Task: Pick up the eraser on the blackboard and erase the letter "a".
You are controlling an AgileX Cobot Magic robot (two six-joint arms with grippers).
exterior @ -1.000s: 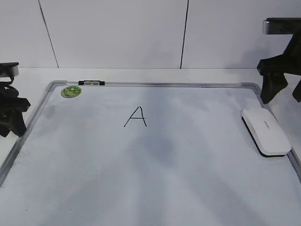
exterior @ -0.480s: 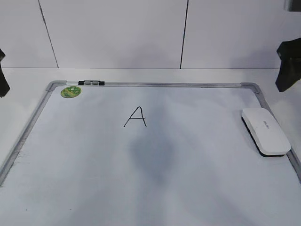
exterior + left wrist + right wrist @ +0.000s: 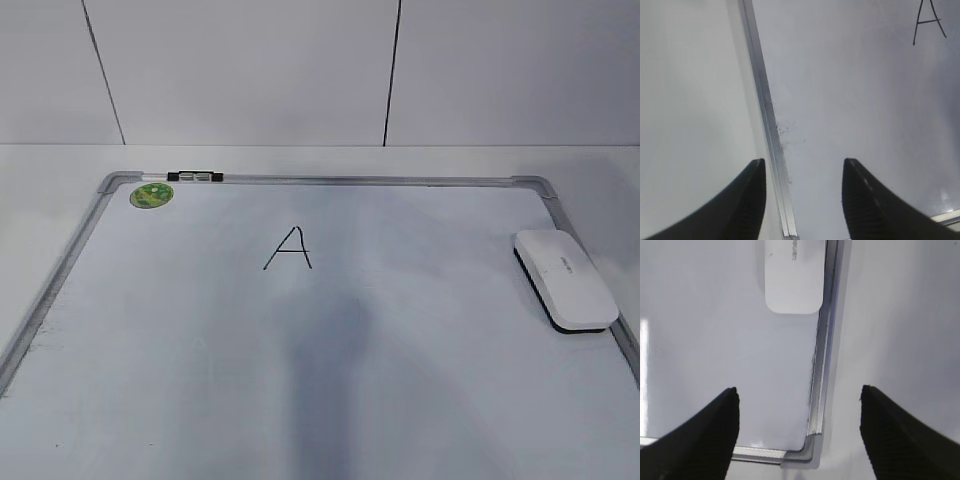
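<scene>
Eraser (image 3: 565,279) lay untouched at right edge of blackboard (image 3: 330,181); right gripper (image 3: 797,427) gaped empty above frame corner, should descend squarely, straddling eraser's narrow sides.

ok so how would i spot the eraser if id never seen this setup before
Start at the large whiteboard with the silver-grey frame lying flat on the table, then go to its right edge. The eraser lies there just inside the frame: a white, rounded oblong block with a dark base. It is far bulkier than the small black-and-silver clip on the far frame rail or the flat round green sticker.
</scene>
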